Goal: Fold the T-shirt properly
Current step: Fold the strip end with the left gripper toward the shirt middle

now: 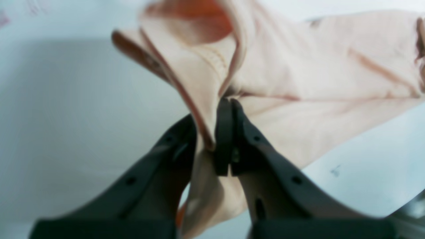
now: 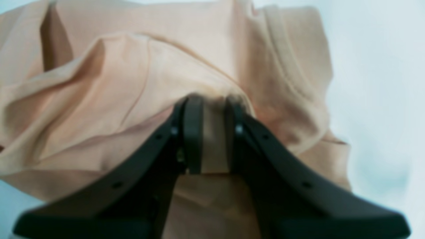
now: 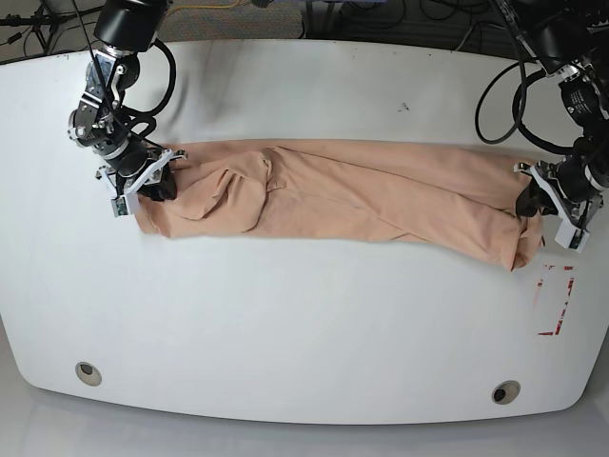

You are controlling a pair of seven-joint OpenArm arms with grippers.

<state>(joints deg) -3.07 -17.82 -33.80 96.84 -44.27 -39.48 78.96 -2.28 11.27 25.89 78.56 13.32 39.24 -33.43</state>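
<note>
The peach T-shirt [image 3: 352, 200] lies stretched in a long wrinkled band across the white table [image 3: 304, 324], from left to right in the base view. My left gripper [image 3: 529, 205] is at the band's right end, shut on a fold of the T-shirt [image 1: 298, 86]; in the left wrist view the gripper [image 1: 212, 129] pinches cloth between its black fingers [image 1: 232, 132]. My right gripper [image 3: 157, 186] is at the band's left end, shut on the T-shirt [image 2: 99, 99]; in the right wrist view the gripper [image 2: 212, 109] has cloth between its fingers [image 2: 192, 132].
A red marking [image 3: 557, 297] is on the table at the front right, below the left gripper. Two round holes [image 3: 88, 371] [image 3: 505, 391] sit near the table's front edge. Cables [image 3: 495, 95] hang from the right arm's side.
</note>
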